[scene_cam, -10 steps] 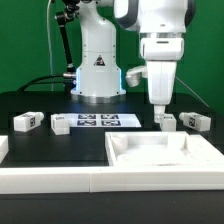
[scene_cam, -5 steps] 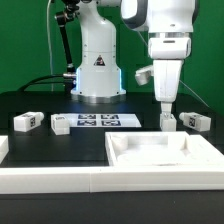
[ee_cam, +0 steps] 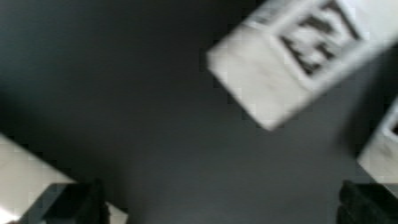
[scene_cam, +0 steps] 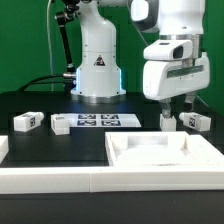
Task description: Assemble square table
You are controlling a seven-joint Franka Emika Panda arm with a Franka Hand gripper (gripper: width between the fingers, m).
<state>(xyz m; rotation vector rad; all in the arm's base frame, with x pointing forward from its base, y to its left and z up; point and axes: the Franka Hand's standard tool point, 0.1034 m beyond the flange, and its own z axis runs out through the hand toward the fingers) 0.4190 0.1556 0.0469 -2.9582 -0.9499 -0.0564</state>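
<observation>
The square table's tabletop [scene_cam: 165,152] is a white tray with a raised rim, lying at the front on the exterior view's right. Two white tagged leg blocks [scene_cam: 167,121] [scene_cam: 195,121] lie just behind it, and two more [scene_cam: 27,121] [scene_cam: 60,124] lie on the exterior view's left. My gripper [scene_cam: 176,108] hangs open just above the two right-hand leg blocks, holding nothing. In the wrist view, a tagged leg block [ee_cam: 288,52] lies on the black table ahead of the open gripper [ee_cam: 217,206], whose dark fingertips [ee_cam: 64,204] frame only bare table.
The marker board [scene_cam: 97,121] lies flat in front of the robot's base [scene_cam: 97,72]. A long white rail [scene_cam: 70,182] runs along the front edge. Another white part [ee_cam: 381,142] shows at the wrist view's edge.
The gripper has moved toward the exterior view's right and turned about its vertical axis, so its broad side now faces the camera. It stays open. The parts have not moved.
</observation>
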